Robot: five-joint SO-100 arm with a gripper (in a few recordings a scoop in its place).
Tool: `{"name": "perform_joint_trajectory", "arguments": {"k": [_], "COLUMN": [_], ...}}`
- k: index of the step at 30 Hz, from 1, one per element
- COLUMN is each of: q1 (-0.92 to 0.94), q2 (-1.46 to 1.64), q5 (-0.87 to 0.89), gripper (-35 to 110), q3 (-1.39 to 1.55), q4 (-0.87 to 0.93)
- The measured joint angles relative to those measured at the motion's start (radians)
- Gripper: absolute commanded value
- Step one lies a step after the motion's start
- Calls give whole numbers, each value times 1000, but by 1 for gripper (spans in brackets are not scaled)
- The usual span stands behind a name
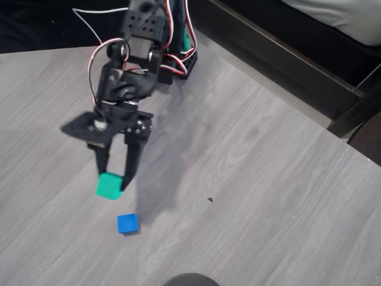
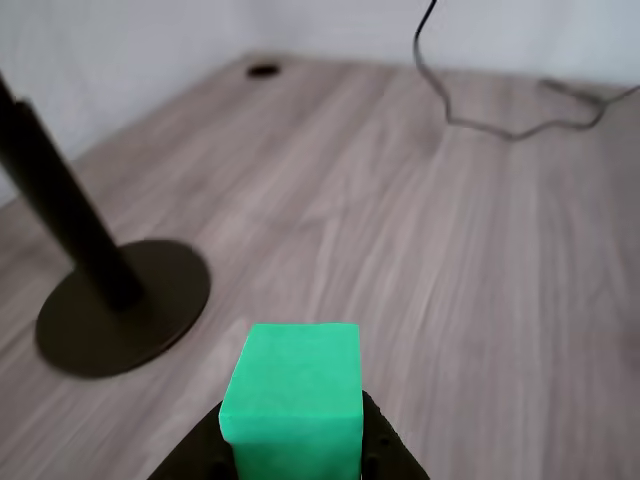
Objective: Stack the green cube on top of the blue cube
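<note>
The claw [image 1: 115, 179] grips the green cube [image 1: 109, 186] by two opposite faces, lifted off the table [image 1: 256, 196]. The blue cube [image 1: 127, 223] sits just beyond its tips. Both look light, rigid and matte, so a flat side pinch should hold.

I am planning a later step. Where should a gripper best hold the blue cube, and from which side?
Grip the blue cube across two opposite flat side faces, coming from straight above. It rests flat on the table with open space all around it.
</note>
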Motion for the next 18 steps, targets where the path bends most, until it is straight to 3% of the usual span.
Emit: {"name": "perform_joint_trajectory", "arguments": {"k": [4,18], "q1": [5,-9], "q2": [-195,-693], "q5": [-55,-92], "gripper": [0,0], "q3": [5,72], "q4": [-275,-976]}}
